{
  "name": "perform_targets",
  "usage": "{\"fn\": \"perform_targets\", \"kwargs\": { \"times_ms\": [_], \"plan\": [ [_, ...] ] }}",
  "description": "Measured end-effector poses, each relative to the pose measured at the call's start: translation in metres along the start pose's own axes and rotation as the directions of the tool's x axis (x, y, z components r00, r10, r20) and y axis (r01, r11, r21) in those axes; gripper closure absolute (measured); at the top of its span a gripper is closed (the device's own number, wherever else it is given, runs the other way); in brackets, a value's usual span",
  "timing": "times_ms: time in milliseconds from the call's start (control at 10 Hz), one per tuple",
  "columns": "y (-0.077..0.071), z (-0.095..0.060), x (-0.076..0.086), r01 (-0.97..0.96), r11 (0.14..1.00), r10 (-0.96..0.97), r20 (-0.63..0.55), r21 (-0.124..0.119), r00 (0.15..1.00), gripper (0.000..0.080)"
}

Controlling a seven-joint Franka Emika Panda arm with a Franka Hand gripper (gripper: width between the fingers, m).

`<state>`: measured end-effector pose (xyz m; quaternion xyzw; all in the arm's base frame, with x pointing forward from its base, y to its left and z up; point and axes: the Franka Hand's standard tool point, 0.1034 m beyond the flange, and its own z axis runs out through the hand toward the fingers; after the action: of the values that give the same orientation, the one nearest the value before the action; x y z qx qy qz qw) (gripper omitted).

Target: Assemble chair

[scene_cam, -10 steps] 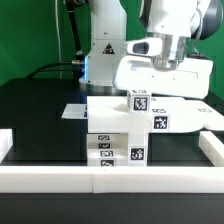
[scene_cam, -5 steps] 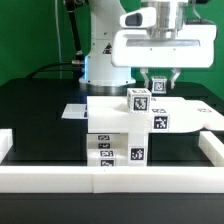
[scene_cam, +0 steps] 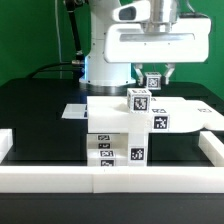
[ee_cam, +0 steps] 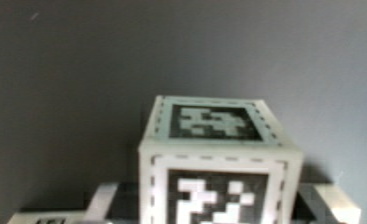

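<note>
In the exterior view my gripper (scene_cam: 153, 80) hangs above the back of the partly built chair (scene_cam: 118, 128), a stack of white blocky parts with black-and-white tags. The gripper is shut on a small white tagged block (scene_cam: 153, 79), held just above and behind the tagged cube (scene_cam: 140, 100) on top of the stack. The wrist view shows this block (ee_cam: 219, 150) close up, with a tag on two faces. It sits between the fingers of my gripper (ee_cam: 221, 205), over the dark table.
A long white border rail (scene_cam: 110, 176) runs along the table's front, with side pieces at the exterior view's left (scene_cam: 5, 142) and right (scene_cam: 214, 146). The marker board (scene_cam: 74, 110) lies flat behind the stack. The robot base (scene_cam: 100, 55) stands at the back.
The hand has turned slightly to a square pose over the stack. It also rose with the small block in its fingers.
</note>
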<state>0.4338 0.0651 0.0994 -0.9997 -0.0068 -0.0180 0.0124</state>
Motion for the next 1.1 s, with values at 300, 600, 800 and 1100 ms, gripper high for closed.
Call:
{"fn": "perform_targets", "kwargs": {
  "times_ms": [300, 600, 800, 1100],
  "plan": [
    [0.018, -0.024, 0.038, 0.052, 0.999, -0.052, -0.005, -0.004, 0.999, 0.0519],
    [0.019, -0.022, 0.04, 0.018, 1.0, -0.018, 0.0, -0.012, 1.0, 0.0519],
    [0.025, -0.023, 0.048, 0.046, 0.999, -0.046, -0.003, -0.02, 0.999, 0.0519],
    [0.039, -0.035, 0.093, 0.09, 0.995, -0.092, -0.031, -0.051, 0.995, 0.0519]
  ]
}}
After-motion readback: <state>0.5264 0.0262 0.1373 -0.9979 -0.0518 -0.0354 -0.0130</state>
